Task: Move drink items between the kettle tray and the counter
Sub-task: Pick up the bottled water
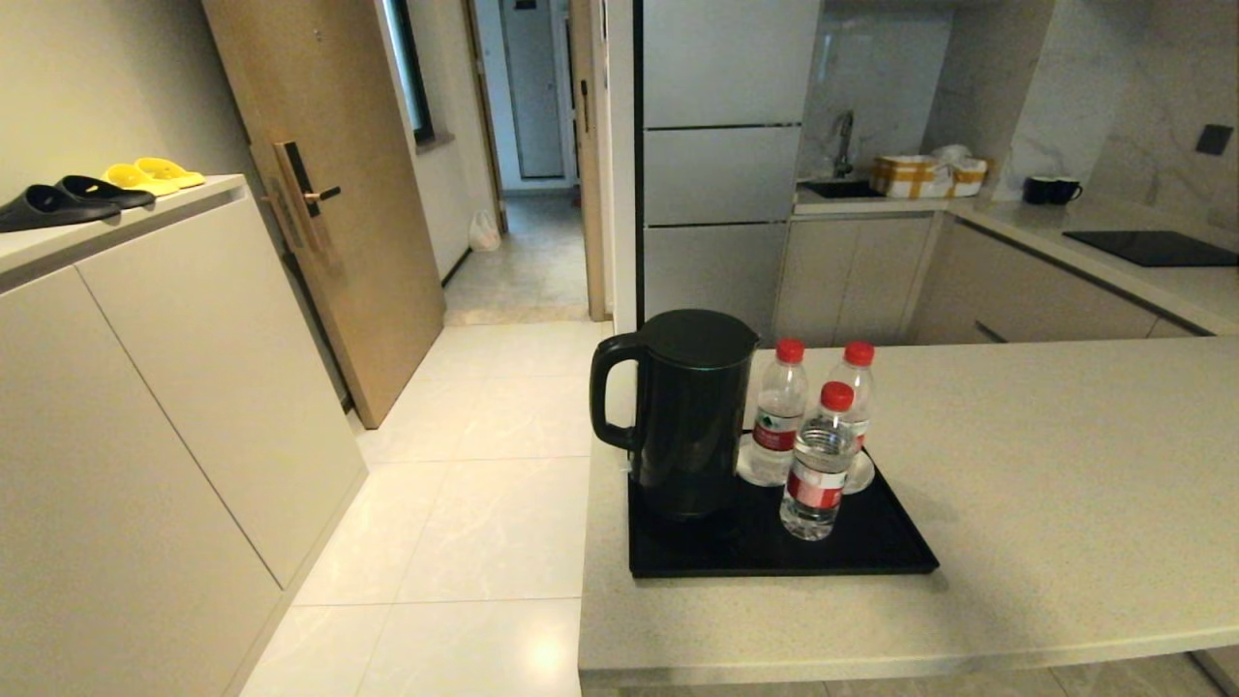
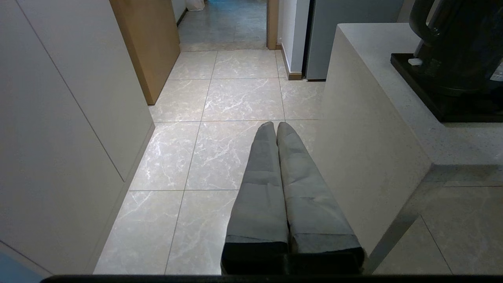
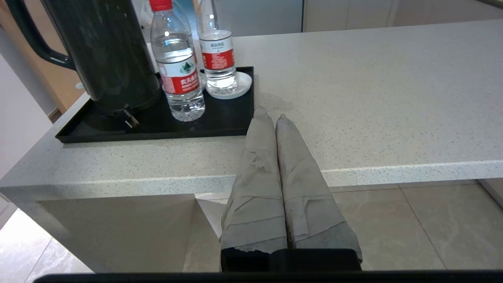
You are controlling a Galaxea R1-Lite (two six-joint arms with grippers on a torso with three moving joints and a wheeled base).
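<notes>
Three clear water bottles with red caps stand on the black kettle tray (image 1: pixel 871 554), to the right of the black kettle (image 1: pixel 689 416): one in front (image 1: pixel 819 467) and two behind it (image 1: pixel 779 414) (image 1: pixel 858 385). The tray lies near the left end of the beige speckled counter (image 1: pixel 1055 484). Neither gripper shows in the head view. My right gripper (image 3: pixel 271 114) is shut and empty, held before the counter's front edge, its tips pointing near the tray's (image 3: pixel 157 126) right front corner, apart from the nearest bottle (image 3: pixel 179 74). My left gripper (image 2: pixel 276 125) is shut and empty over the floor, left of the counter's end.
The two back bottles stand on small white saucers (image 3: pixel 240 87). To the right of the tray the counter is bare stone (image 3: pixel 373 98). A beige cabinet (image 1: pixel 145 407) with slippers stands at the left across the tiled floor. Black mugs (image 1: pixel 1050 190) and a cooktop (image 1: pixel 1152 248) lie far back right.
</notes>
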